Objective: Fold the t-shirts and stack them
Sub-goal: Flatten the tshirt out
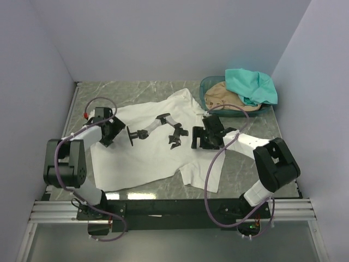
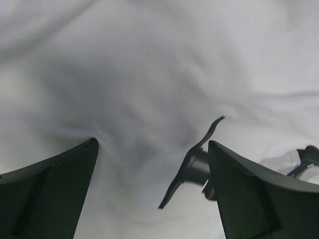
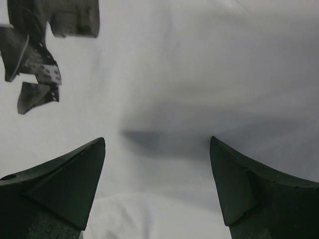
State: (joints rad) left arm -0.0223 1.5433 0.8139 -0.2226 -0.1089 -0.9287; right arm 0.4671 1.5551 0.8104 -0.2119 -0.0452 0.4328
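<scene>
White soft cloth t-shirt looks limp and light; I would pinch a hem corner. Left claw and right claw both hang open.

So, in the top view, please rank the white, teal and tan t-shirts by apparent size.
1. white t-shirt, spread flat.
2. teal t-shirt, bunched.
3. tan t-shirt, partly covered; teal versus tan is unsure.
</scene>
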